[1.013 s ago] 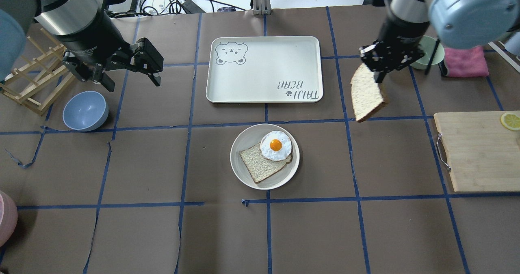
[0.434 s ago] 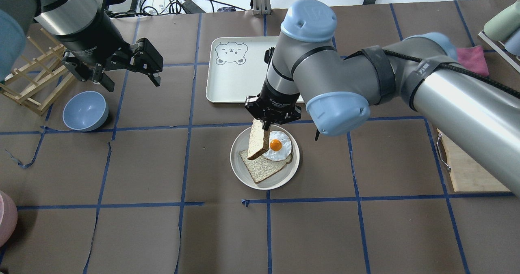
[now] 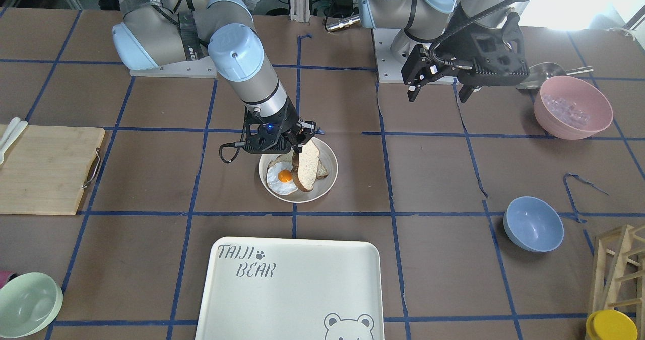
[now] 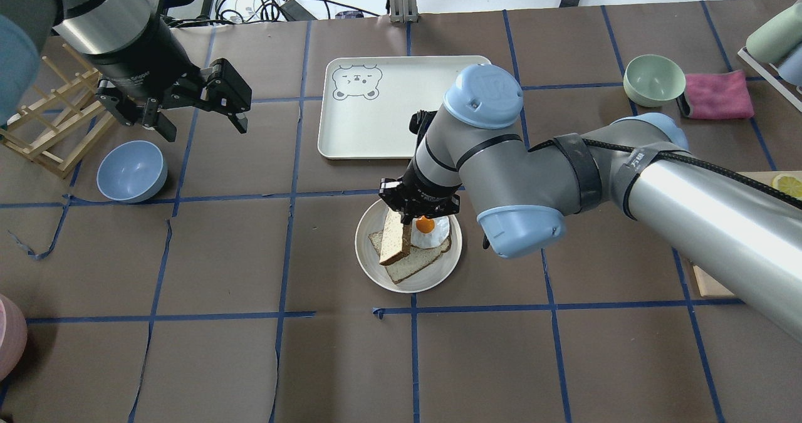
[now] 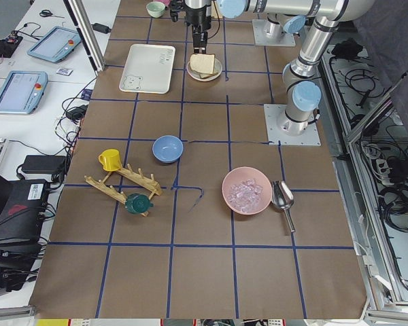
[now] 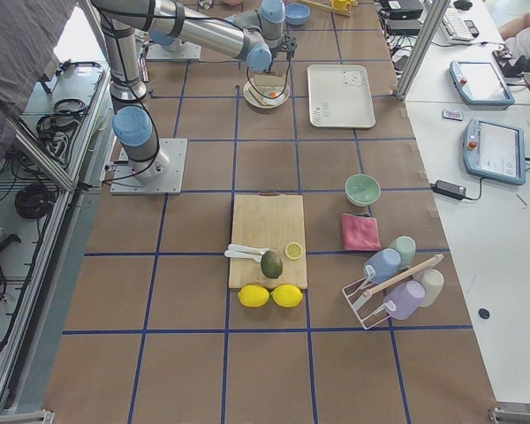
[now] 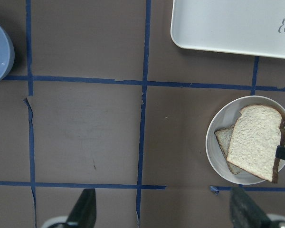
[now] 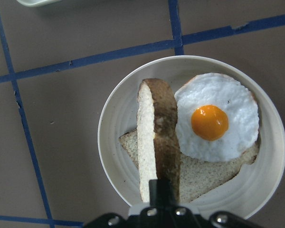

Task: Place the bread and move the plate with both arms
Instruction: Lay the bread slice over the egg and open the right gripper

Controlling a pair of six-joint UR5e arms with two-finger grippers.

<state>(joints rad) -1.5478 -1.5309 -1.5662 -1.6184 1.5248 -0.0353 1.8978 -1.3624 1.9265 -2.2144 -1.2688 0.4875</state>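
The bread (image 4: 395,245) hangs on edge over the 9 o'clock half of the plate (image 4: 438,274), pinched at its upper end by the narrow-set fingers of the right gripper (image 4: 407,217). I cannot tell whether its low edge already touches the lower slice (image 8: 204,176). To do this step well, I judge the slice should be tipped toward 3 o'clock so its broad face comes down over the fried egg (image 8: 213,123). The fingers should part only once the low edge is seated, or it may flop toward 9 o'clock over the rim. In the overhead view its long axis runs steeply down from the fingers, leaning slightly toward 7 o'clock, with the crumb face toward 9 o'clock. The low end looks rounded. The left gripper (image 4: 203,125) hovers well apart at 10 o'clock, fingers wide and empty. The "TAIJI BEAR" tray (image 4: 363,128) lies on the tabletop at 12 o'clock.
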